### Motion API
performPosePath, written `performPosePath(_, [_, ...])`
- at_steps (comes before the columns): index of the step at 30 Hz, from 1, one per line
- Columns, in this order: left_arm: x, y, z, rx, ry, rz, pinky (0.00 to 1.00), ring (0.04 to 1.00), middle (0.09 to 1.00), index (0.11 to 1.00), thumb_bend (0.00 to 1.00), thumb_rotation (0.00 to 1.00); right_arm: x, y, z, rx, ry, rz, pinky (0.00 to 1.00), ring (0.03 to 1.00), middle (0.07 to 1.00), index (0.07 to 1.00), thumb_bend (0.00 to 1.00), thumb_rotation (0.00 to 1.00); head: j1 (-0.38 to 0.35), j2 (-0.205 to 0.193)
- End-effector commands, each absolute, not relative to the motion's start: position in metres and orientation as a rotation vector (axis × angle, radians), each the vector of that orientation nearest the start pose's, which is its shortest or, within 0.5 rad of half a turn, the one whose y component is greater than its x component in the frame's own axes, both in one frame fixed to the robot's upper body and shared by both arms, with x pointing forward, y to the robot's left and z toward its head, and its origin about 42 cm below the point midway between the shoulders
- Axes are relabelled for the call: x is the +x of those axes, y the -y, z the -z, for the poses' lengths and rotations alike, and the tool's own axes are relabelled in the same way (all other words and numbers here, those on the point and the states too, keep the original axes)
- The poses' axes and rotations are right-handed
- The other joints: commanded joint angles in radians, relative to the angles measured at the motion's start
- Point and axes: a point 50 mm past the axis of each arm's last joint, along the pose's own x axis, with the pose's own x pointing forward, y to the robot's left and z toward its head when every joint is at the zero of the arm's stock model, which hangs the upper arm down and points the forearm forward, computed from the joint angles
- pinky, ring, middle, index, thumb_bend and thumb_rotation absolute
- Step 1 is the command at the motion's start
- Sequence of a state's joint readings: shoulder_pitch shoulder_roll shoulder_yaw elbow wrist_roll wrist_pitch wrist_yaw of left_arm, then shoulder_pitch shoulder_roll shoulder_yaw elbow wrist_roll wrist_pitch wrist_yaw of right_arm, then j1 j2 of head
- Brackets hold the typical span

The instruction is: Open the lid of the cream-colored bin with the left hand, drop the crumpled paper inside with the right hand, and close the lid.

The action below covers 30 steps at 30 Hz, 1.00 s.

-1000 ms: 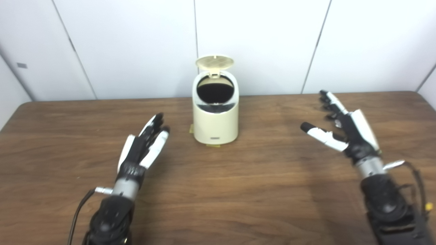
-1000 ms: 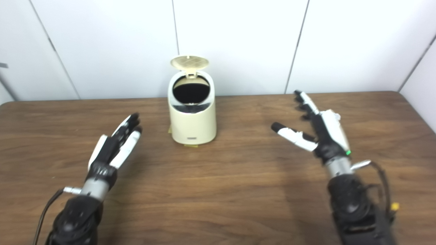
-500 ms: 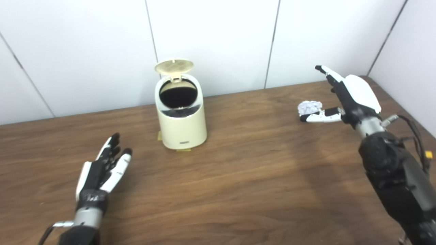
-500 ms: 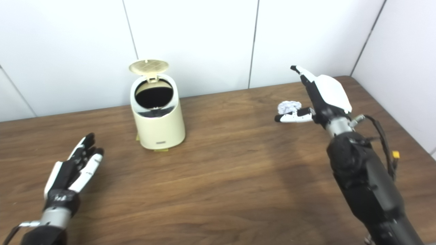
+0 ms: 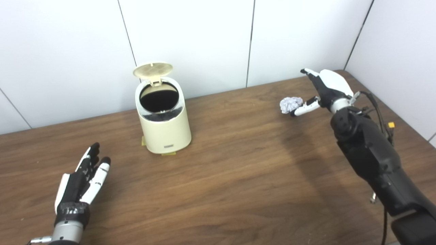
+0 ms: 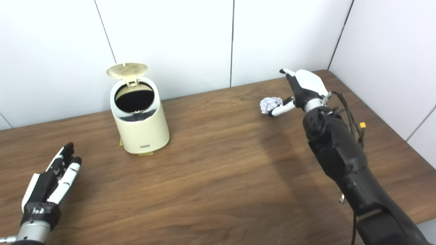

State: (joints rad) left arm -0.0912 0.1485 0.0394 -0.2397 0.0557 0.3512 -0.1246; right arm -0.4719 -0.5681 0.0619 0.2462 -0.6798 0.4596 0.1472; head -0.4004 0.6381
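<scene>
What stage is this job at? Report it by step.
Done: the bin has its lid up. In hand: the open right robot hand is at the paper ball on the table, not yet gripping. Left: dropping it in, closing the lid. The left robot hand waits open.

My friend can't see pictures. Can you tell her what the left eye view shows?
The right hand reaches an open grasp around a crumpled paper ball on a wooden table. A cream bin stands lid-up; the left hand waits open.

Bin (image 5: 165, 127) interior dark; contents indiscernible.
</scene>
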Motion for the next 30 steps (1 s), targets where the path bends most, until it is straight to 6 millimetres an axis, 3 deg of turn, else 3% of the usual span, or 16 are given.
performPosePath(1, [0.314, -0.251, -0.191, 0.207, 0.065, 0.079, 1.00, 1.000, 0.995, 1.000, 0.36, 0.57, 0.436, 0.399, -0.249, -1.176, -0.206, 0.292, 0.70, 0.867, 0.908, 0.889, 0.80, 0.20, 0.003, 0.002])
performPosePath(8, [0.310, -0.250, -0.195, 0.207, 0.066, 0.080, 1.00, 1.000, 0.991, 1.000, 0.37, 0.54, 0.453, 0.398, -0.241, -1.157, -0.207, 0.273, 0.73, 0.848, 0.898, 0.884, 0.80, 0.20, 0.027, 0.011])
performPosePath(14, [0.304, -0.246, -0.201, 0.206, 0.069, 0.089, 1.00, 1.000, 0.994, 1.000, 0.36, 0.61, 0.459, 0.395, -0.244, -1.154, -0.225, 0.271, 0.68, 0.819, 0.871, 0.879, 0.79, 0.19, 0.028, 0.018])
performPosePath(22, [0.304, -0.246, -0.204, 0.210, 0.065, 0.085, 1.00, 1.000, 0.994, 1.000, 0.39, 0.66, 0.458, 0.401, -0.236, -1.144, -0.266, 0.251, 0.73, 0.831, 0.857, 0.824, 0.81, 0.15, 0.027, 0.023])
performPosePath(24, [0.304, -0.245, -0.203, 0.218, 0.063, 0.083, 1.00, 1.000, 0.987, 1.000, 0.38, 0.66, 0.457, 0.403, -0.234, -1.134, -0.280, 0.244, 0.71, 0.816, 0.841, 0.819, 0.80, 0.15, 0.027, 0.023])
performPosePath(26, [0.304, -0.244, -0.203, 0.219, 0.064, 0.089, 1.00, 1.000, 0.986, 1.000, 0.37, 0.65, 0.456, 0.404, -0.232, -1.124, -0.292, 0.241, 0.62, 0.732, 0.785, 0.828, 0.79, 0.14, 0.029, 0.028])
performPosePath(30, [0.303, -0.242, -0.204, 0.238, 0.065, 0.112, 1.00, 1.000, 0.999, 1.000, 0.39, 0.64, 0.454, 0.404, -0.230, -1.132, -0.285, 0.230, 0.58, 0.672, 0.743, 0.819, 0.78, 0.13, 0.031, 0.032])
